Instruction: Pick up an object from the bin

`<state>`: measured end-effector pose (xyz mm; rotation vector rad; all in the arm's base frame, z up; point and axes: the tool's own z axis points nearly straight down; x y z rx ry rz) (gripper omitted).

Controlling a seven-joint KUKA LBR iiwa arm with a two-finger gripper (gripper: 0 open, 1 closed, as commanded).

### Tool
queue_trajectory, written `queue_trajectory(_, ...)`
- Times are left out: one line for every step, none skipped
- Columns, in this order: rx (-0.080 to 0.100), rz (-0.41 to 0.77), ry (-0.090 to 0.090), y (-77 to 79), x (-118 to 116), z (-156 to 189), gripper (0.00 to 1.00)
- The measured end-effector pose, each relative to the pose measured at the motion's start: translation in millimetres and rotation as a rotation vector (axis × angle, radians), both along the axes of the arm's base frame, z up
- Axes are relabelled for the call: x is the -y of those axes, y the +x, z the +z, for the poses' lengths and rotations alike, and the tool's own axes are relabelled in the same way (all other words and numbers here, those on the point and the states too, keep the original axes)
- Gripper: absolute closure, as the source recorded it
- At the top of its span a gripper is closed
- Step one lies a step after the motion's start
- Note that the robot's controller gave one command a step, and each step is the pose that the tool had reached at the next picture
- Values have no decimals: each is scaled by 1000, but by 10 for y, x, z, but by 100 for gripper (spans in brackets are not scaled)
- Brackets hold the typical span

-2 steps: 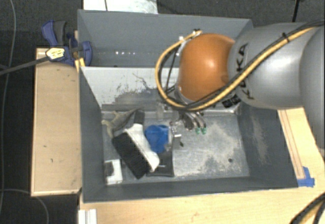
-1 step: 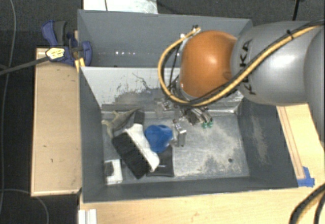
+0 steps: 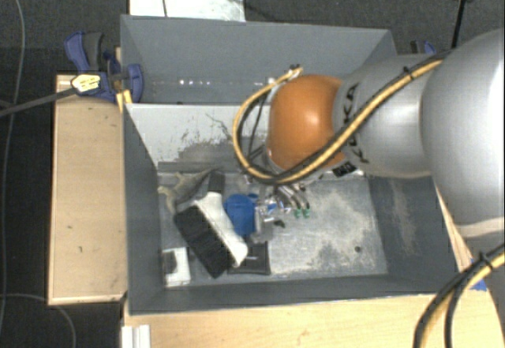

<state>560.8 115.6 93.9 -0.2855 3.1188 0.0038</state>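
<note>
**Camera view: gripper low in the grey metal bin, beside a small blue thing**

Shows the bin from above, with the arm entering across the right edge. Carries at the wrist an orange cover, looped round by yellow-and-black cables. Places the gripper under that cover, low over the floor, near the middle and a little toward the left wall. Largely hidden under cover and cables; cannot tell whether the claw is spread or closed, nor whether it has hold of a thing.

Task's thing: the small blue thing, rounded and cup-like, on the floor left of the middle, just beside the gripper on the side toward the left wall. Cannot tell whether touching or narrowly apart.

Nearest neighbours, all between the blue thing and the front-left corner (front = lower edge of the view):
- a white bar, aslant, against the blue thing's left side
- a black oblong block, parallel to the white bar and touching its outer long side
- a flat black piece by the front wall, partly under the bar's lower end

Farther off: a crumpled dark-grey piece near the back-left corner of the floor; a small white piece in the front-left corner, close to the block's lower end.
</note>
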Motion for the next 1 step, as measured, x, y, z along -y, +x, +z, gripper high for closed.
queue_trajectory(21, 371, -6, 119, -28, -168, 100)
